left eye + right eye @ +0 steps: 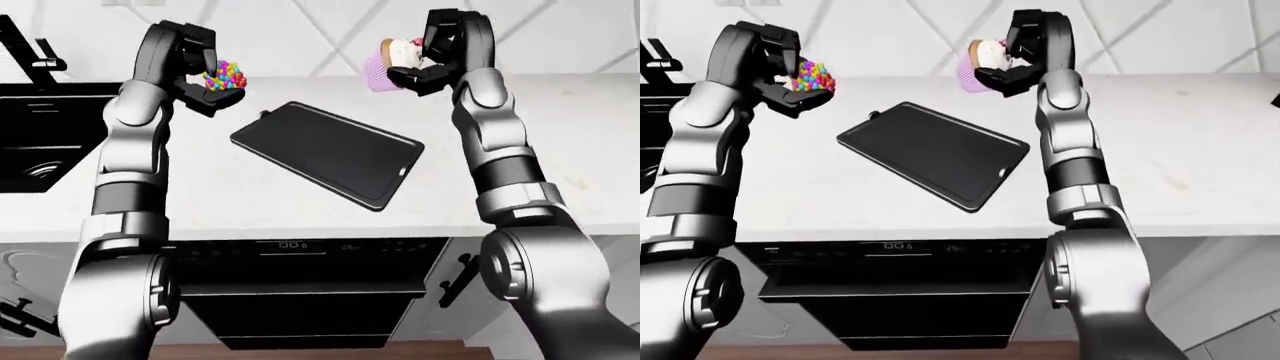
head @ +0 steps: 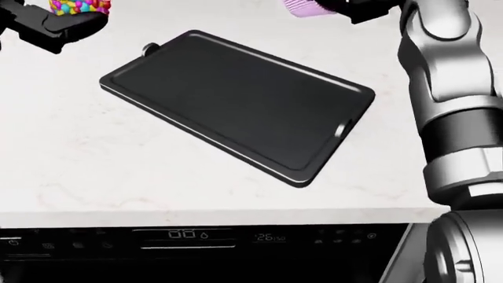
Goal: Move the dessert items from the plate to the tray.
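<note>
Left hand (image 1: 205, 75) grips a candy cake (image 1: 226, 76) at the tray's (image 1: 328, 152) 10 o'clock; right hand (image 1: 432, 64) grips a cupcake (image 1: 386, 63) at its 1 o'clock.

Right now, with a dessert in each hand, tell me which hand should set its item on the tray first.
Probably the left hand. Its candy-topped dessert hangs beside the tray's far-left corner, a short move down. The right hand holds the pink cupcake higher, above the tray's far edge.

A candy-topped dessert (image 1: 224, 76) is held at 10 o'clock of the black tray (image 1: 330, 153), a pink cupcake (image 1: 388, 60) at 1 o'clock.
</note>
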Robot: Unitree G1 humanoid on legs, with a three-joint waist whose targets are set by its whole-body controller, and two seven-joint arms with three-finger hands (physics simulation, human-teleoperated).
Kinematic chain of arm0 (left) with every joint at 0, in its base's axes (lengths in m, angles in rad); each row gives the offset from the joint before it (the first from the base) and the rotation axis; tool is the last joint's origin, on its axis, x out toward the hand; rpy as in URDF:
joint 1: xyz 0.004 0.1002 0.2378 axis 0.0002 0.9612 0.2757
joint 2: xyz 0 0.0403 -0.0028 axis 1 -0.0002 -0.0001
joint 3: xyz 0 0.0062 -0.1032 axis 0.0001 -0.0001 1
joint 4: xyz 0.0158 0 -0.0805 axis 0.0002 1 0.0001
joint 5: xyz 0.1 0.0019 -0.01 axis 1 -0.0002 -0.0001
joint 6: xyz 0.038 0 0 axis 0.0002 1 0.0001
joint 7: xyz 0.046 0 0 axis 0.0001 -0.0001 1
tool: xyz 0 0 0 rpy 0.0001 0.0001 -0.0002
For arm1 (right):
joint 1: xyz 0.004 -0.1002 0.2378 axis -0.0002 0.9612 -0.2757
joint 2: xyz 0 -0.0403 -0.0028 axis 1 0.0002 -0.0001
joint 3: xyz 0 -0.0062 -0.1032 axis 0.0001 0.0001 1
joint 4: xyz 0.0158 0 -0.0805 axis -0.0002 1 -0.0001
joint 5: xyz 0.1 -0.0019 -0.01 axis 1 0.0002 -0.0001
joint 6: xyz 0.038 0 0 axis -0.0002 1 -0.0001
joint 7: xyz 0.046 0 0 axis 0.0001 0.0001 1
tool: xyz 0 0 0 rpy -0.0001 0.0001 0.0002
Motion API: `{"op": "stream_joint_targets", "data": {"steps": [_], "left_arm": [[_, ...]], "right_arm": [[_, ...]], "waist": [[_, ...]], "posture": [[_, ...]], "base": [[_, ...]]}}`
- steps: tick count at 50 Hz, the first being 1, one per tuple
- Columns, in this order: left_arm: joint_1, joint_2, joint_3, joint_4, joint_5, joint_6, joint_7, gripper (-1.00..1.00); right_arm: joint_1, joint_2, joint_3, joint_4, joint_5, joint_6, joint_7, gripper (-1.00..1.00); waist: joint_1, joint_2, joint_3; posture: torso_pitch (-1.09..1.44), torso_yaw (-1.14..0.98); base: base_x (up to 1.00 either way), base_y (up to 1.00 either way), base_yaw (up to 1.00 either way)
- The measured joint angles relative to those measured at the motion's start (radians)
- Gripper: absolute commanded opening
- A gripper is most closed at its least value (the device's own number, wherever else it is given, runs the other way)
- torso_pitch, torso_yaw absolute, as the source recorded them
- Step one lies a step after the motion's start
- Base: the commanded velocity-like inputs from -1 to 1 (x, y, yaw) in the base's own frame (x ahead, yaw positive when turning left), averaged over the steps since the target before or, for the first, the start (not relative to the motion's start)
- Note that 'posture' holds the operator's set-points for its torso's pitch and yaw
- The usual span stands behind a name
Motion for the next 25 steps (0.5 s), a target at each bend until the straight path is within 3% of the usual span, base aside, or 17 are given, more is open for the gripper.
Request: {"op": "stream_joint_targets", "data": {"steps": [2,4,12,17,25], "left_arm": [[-0.017,0.001,0.002,-0.024,-0.005,-0.017,0.004,-1.00],[-0.020,-0.002,0.000,-0.035,-0.008,-0.027,0.005,-1.00],[0.025,-0.032,-0.024,-0.046,0.001,0.035,-0.008,-1.00],[0.020,-0.030,-0.023,-0.060,0.001,0.041,-0.009,-1.00],[0.008,-0.006,0.001,-0.051,-0.001,0.023,0.002,-1.00]], "right_arm": [[-0.014,-0.007,-0.010,-0.025,0.004,-0.015,-0.007,-1.00],[-0.019,-0.010,-0.010,-0.040,0.007,-0.026,-0.010,-0.99],[0.020,-0.010,-0.013,0.013,0.011,-0.001,-0.011,-1.00],[0.025,-0.012,-0.011,0.002,0.009,0.010,-0.009,-1.00],[-0.007,0.002,0.003,-0.018,0.005,-0.018,-0.001,-0.98]], "waist": [[0.010,-0.018,0.003],[0.016,-0.050,-0.004],[-0.010,-0.002,0.004],[-0.012,0.042,-0.002],[-0.002,0.009,-0.024]], "posture": [[0.00,0.00],[0.00,0.00],[0.00,0.00],[0.00,0.00],[0.00,0.00]], "base": [[0.00,0.00,0.00],[0.00,0.00,0.00],[0.03,0.00,0.00],[0.16,0.00,0.00],[0.19,0.00,0.00]]}}
